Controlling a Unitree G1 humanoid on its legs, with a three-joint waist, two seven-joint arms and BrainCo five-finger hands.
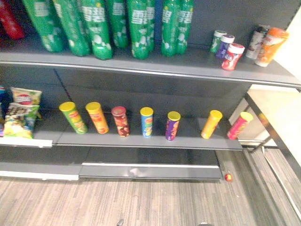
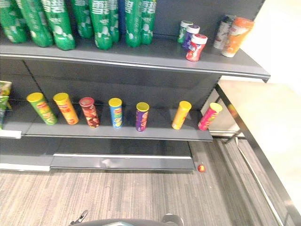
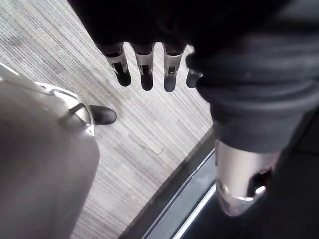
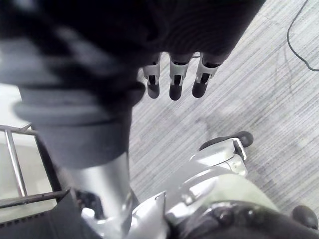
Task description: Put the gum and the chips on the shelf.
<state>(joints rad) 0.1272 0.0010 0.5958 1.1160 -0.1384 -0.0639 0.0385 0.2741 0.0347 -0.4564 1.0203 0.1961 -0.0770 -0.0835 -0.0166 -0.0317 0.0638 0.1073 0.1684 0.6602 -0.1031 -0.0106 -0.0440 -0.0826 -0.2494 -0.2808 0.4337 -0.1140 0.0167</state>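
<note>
Since both the left hand (image 3: pixel 146 67) and the right hand (image 4: pixel 175 79) hang over the grey floor (image 1: pixel 141 202) with fingers straight and nothing in them, everything the task names lies ahead of them and higher up. The gum pots (image 1: pixel 232 56) stand upright near the right end of the upper shelf (image 1: pixel 188 63), by its front edge, so the right arm looks the nearer for that spot. The chip tubes (image 1: pixel 146 121) stand on end, lids up, in a spaced row along the front edge of the lower shelf (image 1: pixel 188 136), from left of its middle to its right end. Which pot or tube is the task's own I cannot tell.

Bare shelf shows between the green bottles (image 1: pixel 96 28) and the gum, and there are gaps between tubes. Chip bags (image 1: pixel 21 117) fill the lower shelf's left end.
</note>
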